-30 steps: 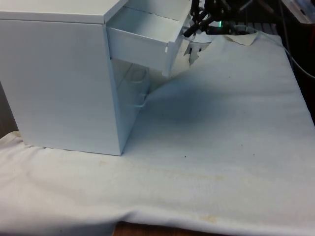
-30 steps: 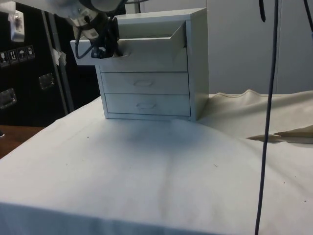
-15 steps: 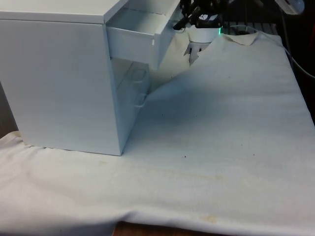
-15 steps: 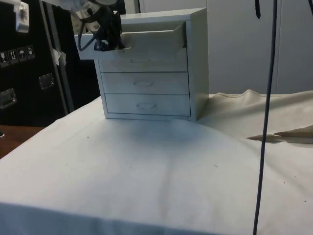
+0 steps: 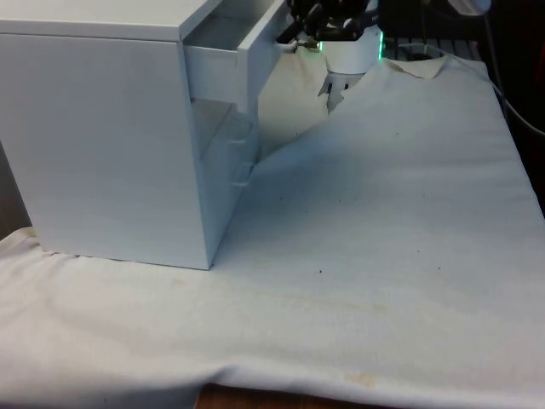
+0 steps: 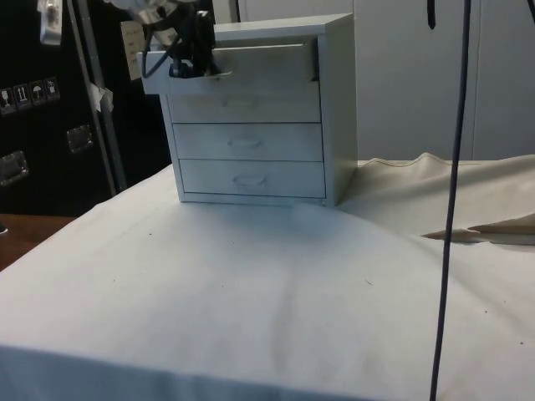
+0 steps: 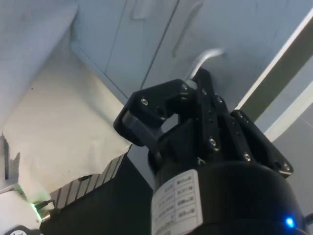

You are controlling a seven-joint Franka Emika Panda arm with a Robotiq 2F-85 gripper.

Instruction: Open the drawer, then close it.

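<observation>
Drawer (image 6: 234,71): top one of four in the white chest (image 5: 102,136) on the cloth-covered table (image 5: 383,213); it is partly out, I judge it on the way to closing.
Gripper (image 6: 185,60): at the drawer front, my fingers (image 7: 146,110) around its metal handle (image 7: 203,61); they look narrow on it, though the contact itself I cannot see well.
Risk: if I push off the line of the rails, the drawer may jam; a hard push could shift the whole chest on the cloth.
Hidden: in the front view the chest turns its side and shows the drawer front only at a slant; the handle is seen only in part behind my fingers.
</observation>
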